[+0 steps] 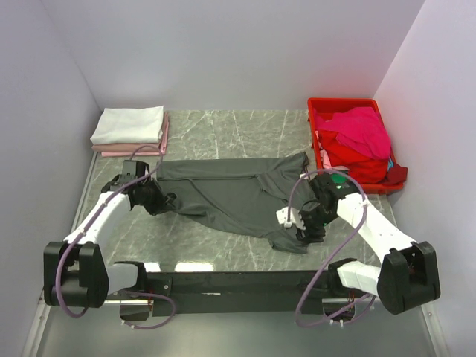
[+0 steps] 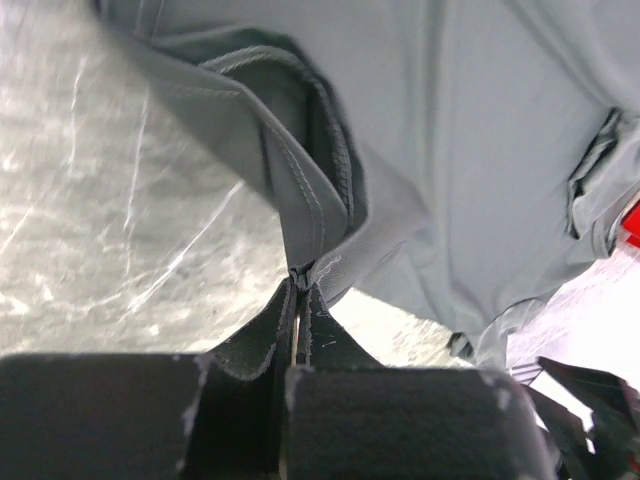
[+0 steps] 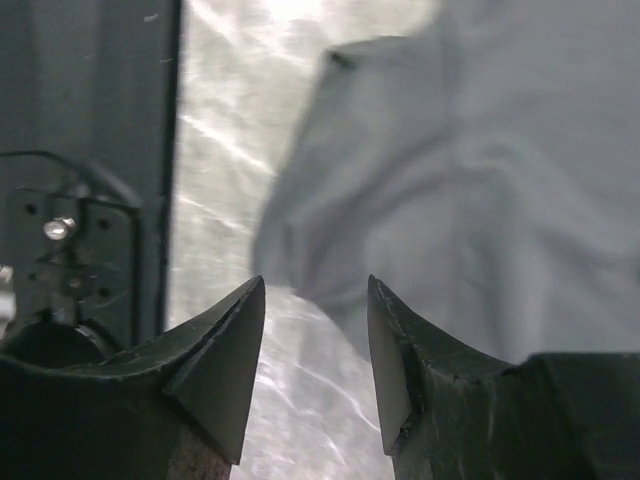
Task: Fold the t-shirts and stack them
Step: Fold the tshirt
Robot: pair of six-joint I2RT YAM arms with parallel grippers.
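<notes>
A grey desk with a marble pattern (image 1: 238,130) fills the bottom of the enclosure. A red rectangular plastic crate (image 1: 343,102) stands at its far right corner, close to the right wall. Plain pale walls (image 1: 223,52) close the desk on three sides.

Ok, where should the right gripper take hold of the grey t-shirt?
Likely the near-right corner of the grey t-shirt, from the right, low: its edge bunches up off the table there, just ahead of the open right gripper.
</notes>
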